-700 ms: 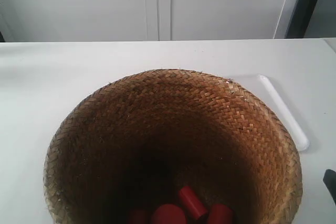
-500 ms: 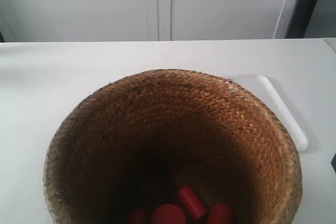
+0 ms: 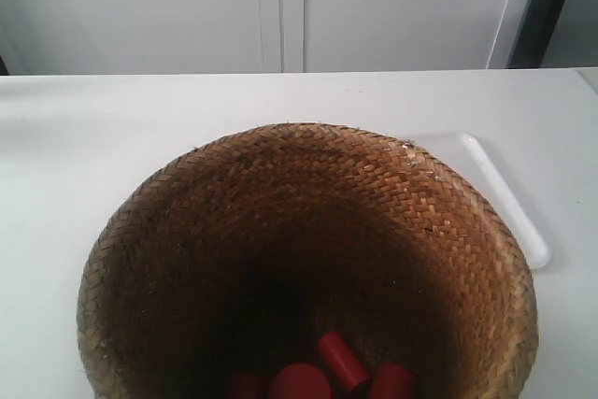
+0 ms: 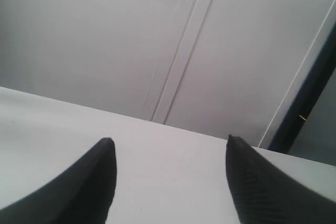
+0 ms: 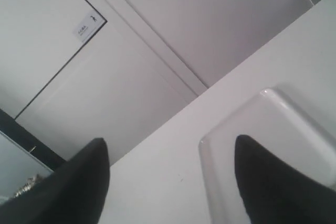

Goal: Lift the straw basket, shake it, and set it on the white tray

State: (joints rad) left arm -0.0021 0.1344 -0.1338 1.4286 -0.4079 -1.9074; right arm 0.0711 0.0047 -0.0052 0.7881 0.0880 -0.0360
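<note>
The straw basket (image 3: 308, 231) fills the lower middle of the exterior view, its brown woven rim wide and its inside dark, with several red cylinders (image 3: 322, 376) at the bottom. It stands in front of the white tray (image 3: 509, 198), whose right edge shows beside it. Neither arm appears in the exterior view. My left gripper (image 4: 168, 142) is open over bare white table, nothing between its dark fingers. My right gripper (image 5: 170, 142) is open too, one finger over the corner of the white tray (image 5: 273, 124). The basket is out of both wrist views.
The white table (image 3: 112, 137) stretches to a white panelled wall (image 3: 280, 7) behind. A dark vertical strip (image 3: 542, 7) stands at the back right. A small sign (image 5: 86, 27) hangs on the wall in the right wrist view.
A dark gripper tip at the exterior view's right edge has slid out of sight. The basket and tray have not moved.
</note>
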